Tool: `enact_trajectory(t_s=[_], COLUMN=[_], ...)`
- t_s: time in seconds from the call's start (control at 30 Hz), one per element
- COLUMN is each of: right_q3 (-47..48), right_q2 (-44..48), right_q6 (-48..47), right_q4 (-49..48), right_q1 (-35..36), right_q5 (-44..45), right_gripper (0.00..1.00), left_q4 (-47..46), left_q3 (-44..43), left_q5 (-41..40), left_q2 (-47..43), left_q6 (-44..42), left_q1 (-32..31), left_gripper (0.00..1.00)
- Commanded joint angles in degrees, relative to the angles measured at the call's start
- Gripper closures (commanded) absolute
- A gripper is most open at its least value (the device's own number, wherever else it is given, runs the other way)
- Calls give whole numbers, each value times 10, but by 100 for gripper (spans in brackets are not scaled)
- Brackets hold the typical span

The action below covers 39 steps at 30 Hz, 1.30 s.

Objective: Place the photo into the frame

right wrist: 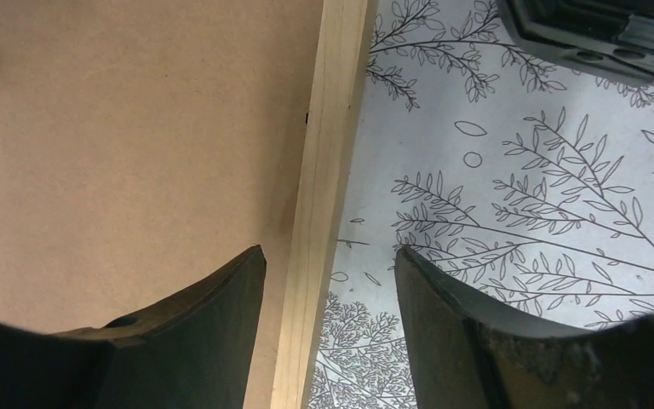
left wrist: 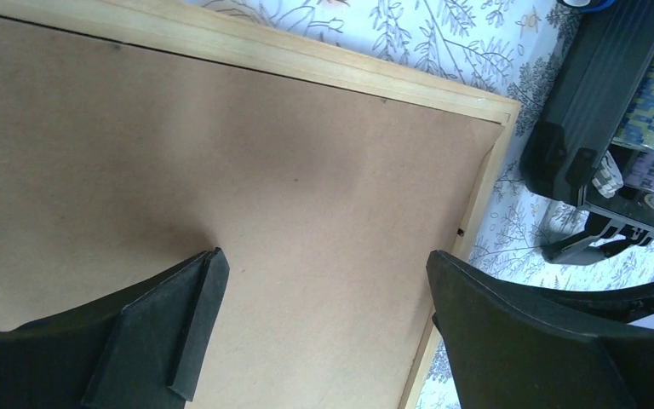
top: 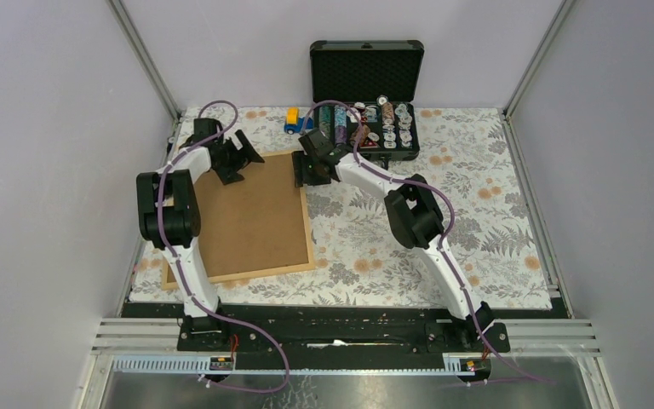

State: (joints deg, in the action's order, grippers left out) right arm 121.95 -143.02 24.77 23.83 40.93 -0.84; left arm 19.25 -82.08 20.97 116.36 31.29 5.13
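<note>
Frame of light wood lies flat on the surface, on the left part of the flowery cloth, with its back side up. A brown board sits inside it and fills it from edge to edge. The photo cannot be seen in any view. It may be under the brown board, but I cannot tell.

The left pincer hangs over the far part of the brown board, close to the frame's far edge. Its jaws are wide apart and hold nothing. In its own camera one finger is over the board and the other is out by the wood edge. I think it is moving in to grab the frame's far edge.

The right pincer is at the frame's right edge, near the far corner. Its jaws are apart too. One finger is over the brown board and the other is over the cloth, with the thin wood strip between them. They do not squeeze the strip, as there is a gap on each side. I think it sits across the edge so it can grab or steady that side.

A small dark spot shows on the inner edge of the wood. It is too small to tell what it is.

An open black case stands just behind the right pincer, so there is little room there.
</note>
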Motion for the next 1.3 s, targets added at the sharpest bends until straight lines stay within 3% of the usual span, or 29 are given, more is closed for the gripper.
enact_trajectory(t_s=[0.0,0.2,0.33,0.53,0.63,0.87,1.0,1.13,1.27], right_q3=[-23,-85,-128,-148,-162,-179,-183,-187,-179], right_q2=[-13,6,27,39,48,60,62,61,59], right_q6=[-16,-15,-15,-7,-1,6,5,22,44], right_q4=[25,-2,-22,-26,-26,-27,-25,-24,-16], right_q1=[6,6,8,9,9,9,9,10,9], right_q5=[16,10,-4,-19,-21,-19,-12,-8,5], right_gripper=[37,54,63,69,70,70,70,71,75], left_q4=[76,70,86,85,114,90,90,125,155], left_q3=[-32,-193,-254,-209,-148,-6,7,-2,22], left_q5=[-28,-19,-30,-29,-78,-105,-102,-161,-180], left_q2=[0,78,143,160,127,65,71,89,104], left_q6=[-30,22,27,26,28,25,0,-30,-2], left_q1=[28,61,60,55,57,60,54,11,2], left_gripper=[1,1,1,1,1,1,1,1,2])
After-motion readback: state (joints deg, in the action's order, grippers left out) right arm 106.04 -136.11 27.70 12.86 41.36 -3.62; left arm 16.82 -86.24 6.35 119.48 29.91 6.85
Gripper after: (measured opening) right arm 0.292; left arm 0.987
